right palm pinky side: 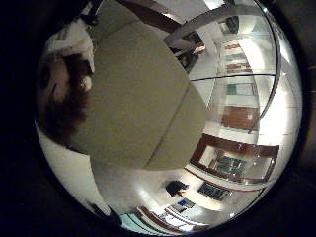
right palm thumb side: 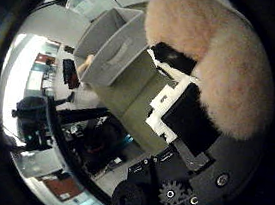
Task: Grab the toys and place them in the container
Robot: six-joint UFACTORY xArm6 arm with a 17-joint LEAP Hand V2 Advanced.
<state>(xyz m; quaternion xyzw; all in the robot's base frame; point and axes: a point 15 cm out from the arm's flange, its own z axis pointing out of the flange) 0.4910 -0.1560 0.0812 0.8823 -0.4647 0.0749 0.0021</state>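
Close against the palm, a peach-coloured fluffy plush toy (right palm thumb side: 218, 62) fills a large part of the thumb side view, and the white and black robot hand (right palm thumb side: 179, 110) has its fingers bent up against the fur, so it looks to be clasping the toy rather than resting open. How firm that hold is cannot be judged, since the far side of the toy is hidden.

Beyond the fingers lies a pale olive-green cushioned surface (right palm thumb side: 138, 100), and standing on it, a little way off from the hand, is a light grey fabric box with an open top (right palm thumb side: 111, 46), which I take to be the container. Something tan shows at the box's side, too small to identify. In the little finger side view, a brown and white furry toy (right palm pinky side: 66, 94) is held in the hand, in front of the same cushion.

Judging by this, the step in hand is the carry: toy lifted, not yet delivered. The next move calls for bringing the hand over the box's open mouth before the fingers let go.
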